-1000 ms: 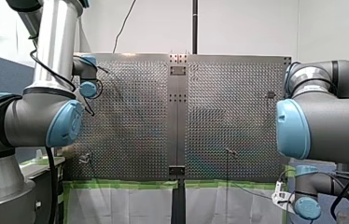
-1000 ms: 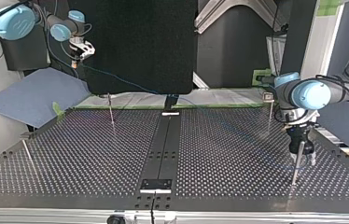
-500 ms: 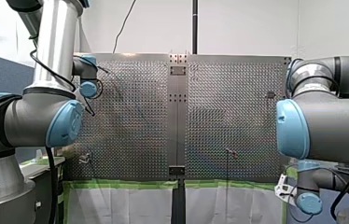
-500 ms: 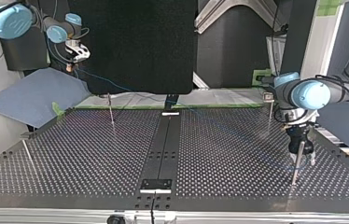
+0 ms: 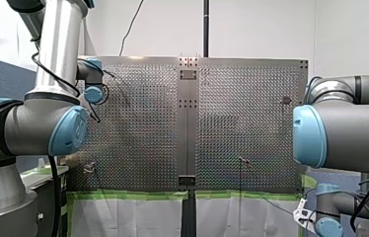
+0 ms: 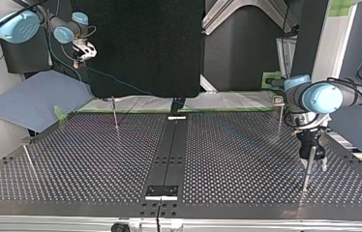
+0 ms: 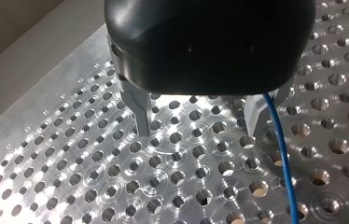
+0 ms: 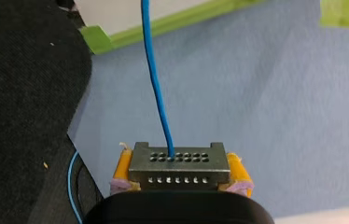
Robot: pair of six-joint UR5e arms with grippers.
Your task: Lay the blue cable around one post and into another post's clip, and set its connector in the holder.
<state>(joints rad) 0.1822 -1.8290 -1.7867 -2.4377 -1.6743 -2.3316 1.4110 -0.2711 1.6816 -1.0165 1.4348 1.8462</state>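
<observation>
— Where is the cable right now?

— My right tool (image 8: pixel 180 179) is gripping the grey connector (image 8: pixel 178 163) between its yellow pads (image 8: pixel 122 173). It is hanging off the worktop (image 6: pixel 97 159), past its edge and over a blue sheet (image 8: pixel 266 102). The blue cable (image 8: pixel 156 84) is running out from the connector toward the worktop. My left tool (image 7: pixel 199 123) is standing wide with nothing between its fingers, low beside a thin post (image 6: pixel 307 169). The cable is passing just outside one metal finger (image 7: pixel 256 114).

— What is worrying you?

— Closing the left tool here would be catching air, not cable. The line is also looking stretched, I think, though it is faint across the worktop. A hard pull could be twisting the connector in the pads or dragging the cable away from the post.

— Any markings?

— None that I am able to read.
</observation>
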